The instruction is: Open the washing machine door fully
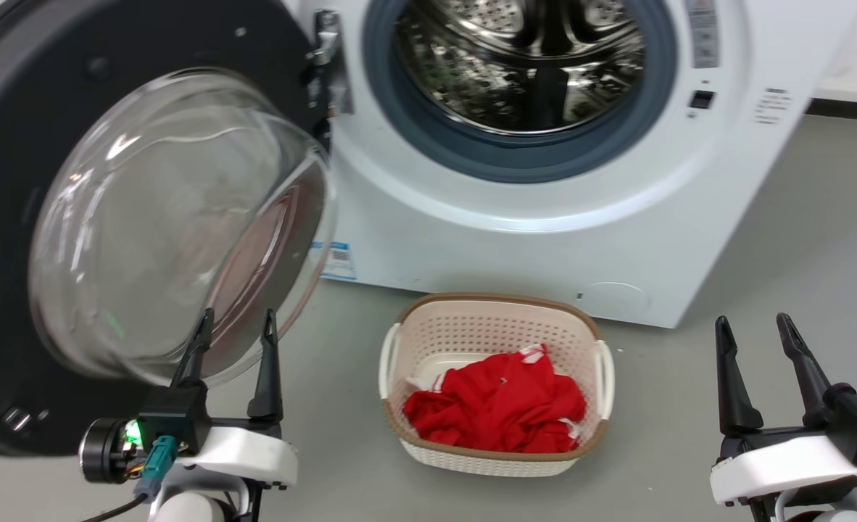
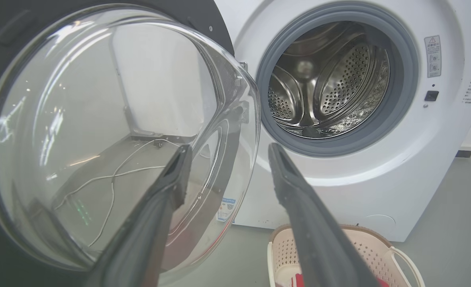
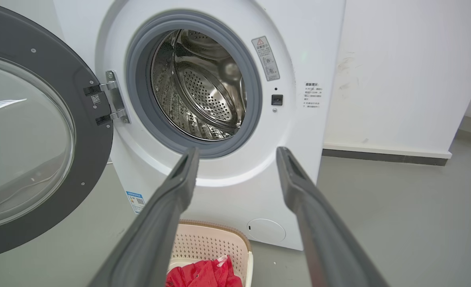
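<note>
Progress looks close to complete: the large round glossy black washing machine door (image 1: pixel 146 217), with a bulging clear glass bowl at its centre, stands well away from the opening. It occupies the left side of the head view, inner face toward the camera. The perforated stainless-steel drum (image 1: pixel 523 65) and the grey rubber ring (image 1: pixel 515 156) around it lie fully exposed at top centre. Whether the bright metal hinge (image 1: pixel 325 51) has travel left I cannot tell; I judge that at most a last small push outward is left.

The left hand (image 1: pixel 238 315), two long dark tapering fingers on a white wrist, sits at lower left, fingers spread and grasping nothing. Its tips lie against the lower edge of the glass bowl in that view, but contact cannot be made out. The right hand (image 1: pixel 753 319), at lower right, is likewise released and empty, well apart from the door.

The door rim is hard, shiny plastic dotted with small screws, and the bowl is thick, smooth and reflective. The white glossy machine front (image 1: pixel 472 239) dishes inward around the opening. On the matte grey floor (image 1: pixel 762 239), at lower centre, a cream perforated plastic basket with a brown rim (image 1: pixel 497 299) holds a crumpled red cloth (image 1: pixel 497 406).
</note>
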